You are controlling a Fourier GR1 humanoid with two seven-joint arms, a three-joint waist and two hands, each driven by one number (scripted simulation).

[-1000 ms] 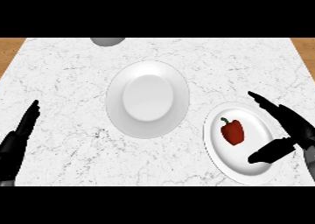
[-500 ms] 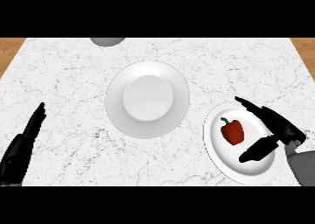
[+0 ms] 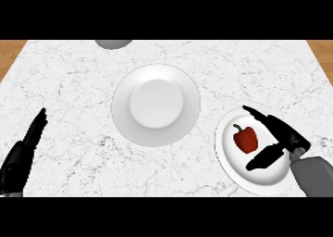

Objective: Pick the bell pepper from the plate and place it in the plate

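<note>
A red bell pepper (image 3: 246, 139) with a green stem lies on a white plate (image 3: 232, 164) at the right of the marble counter. My right hand (image 3: 284, 134) hovers over that plate just right of the pepper, open, with fingers stretched past the pepper's far side and the thumb (image 3: 263, 158) below it; nothing is held. A larger empty white plate (image 3: 156, 104) sits at the counter's middle. My left hand (image 3: 24, 150) rests open near the left edge, fingers pointing up.
A grey round object (image 3: 114, 43) shows partly at the counter's far edge. Wooden floor (image 3: 5, 55) lies beyond the counter's left and right sides.
My right hand has moved left over the right plate, closing in on the pepper. My left hand has shifted slightly right. The pepper has not moved.
</note>
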